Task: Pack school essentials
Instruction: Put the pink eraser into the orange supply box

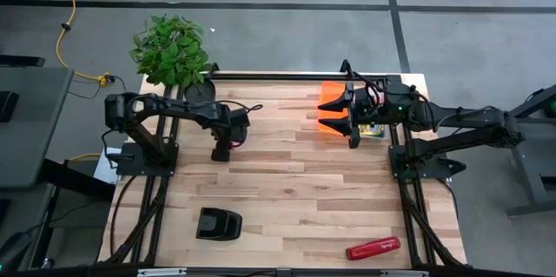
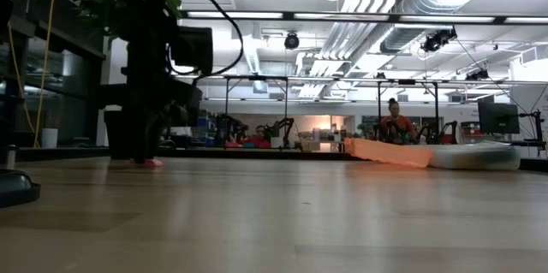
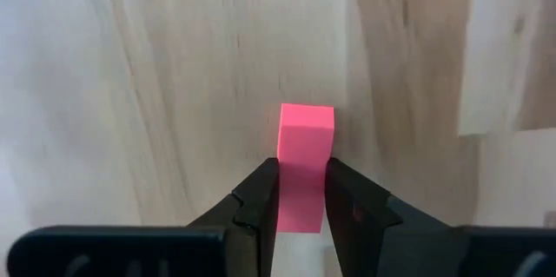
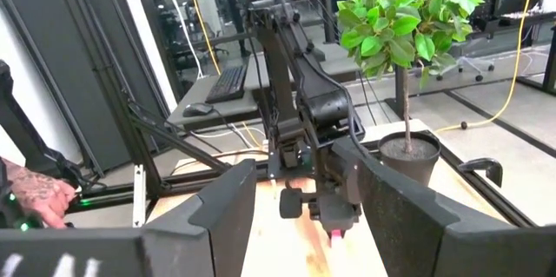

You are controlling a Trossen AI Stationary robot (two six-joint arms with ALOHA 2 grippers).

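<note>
While its two fingers (image 3: 261, 199) press on opposite sides of the eraser (image 3: 305, 166), the left claw (image 3: 301, 192) holds this pink block down at the wooden surface (image 3: 174, 95), left of centre and toward the far edge. From above, the same claw (image 1: 221, 149) points down at the boards, its arm reaching in from the left edge. At surface height, the eraser (image 2: 152, 163) shows as a pink sliver under the dark claw, at board level; whether it touches cannot be told. Seen from the right wrist, the left claw (image 4: 334, 225) hangs straight down with a pink tip (image 4: 335, 239) below it.

Right claw (image 1: 353, 117) stands near the far right corner, over an orange pouch (image 1: 331, 108); its fingers (image 4: 221, 207) are spread wide with nothing between them. Pouch (image 2: 390, 152) lies flat along the far edge in the low view. Small items just beside the claw are too hidden to name.

Potted plant (image 1: 174, 51) occupies the far left corner. Black block (image 1: 218, 224) sits near the near edge, left of centre. Red stapler (image 1: 373, 247) lies at the near right corner. A person's hand (image 4: 35, 194) shows beyond the surface in the right wrist view.
</note>
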